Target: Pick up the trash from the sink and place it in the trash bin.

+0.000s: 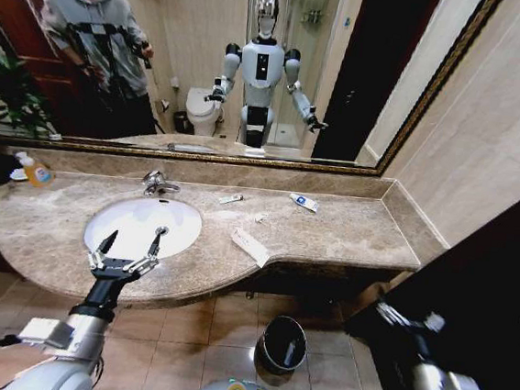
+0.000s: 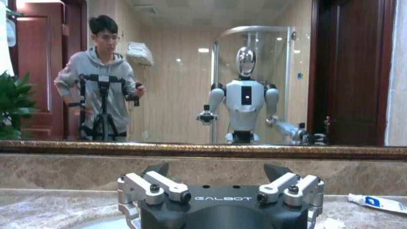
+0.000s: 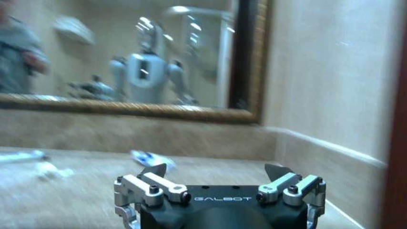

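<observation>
The white oval sink (image 1: 123, 228) is set in the brown marble counter (image 1: 349, 231), and its bowl looks bare. The trash lies on the counter to its right: a blue-labelled tube (image 1: 303, 202), a tiny bottle (image 1: 231, 199), a small sachet (image 1: 261, 217) and a long flat packet (image 1: 249, 247). My left gripper (image 1: 131, 240) hovers open over the sink's front rim, holding nothing. My right gripper (image 1: 407, 317) hangs open and empty, low beside the counter's right end. The dark trash bin (image 1: 281, 344) stands on the floor under the counter. The right wrist view shows the tube (image 3: 149, 157) ahead.
A chrome faucet (image 1: 158, 183) rises behind the sink. A bottle of orange liquid (image 1: 34, 170) and a green plant (image 1: 2, 96) sit at the far left. A gold-framed mirror (image 1: 254, 65) backs the counter, and a beige wall (image 1: 496, 135) closes the right side.
</observation>
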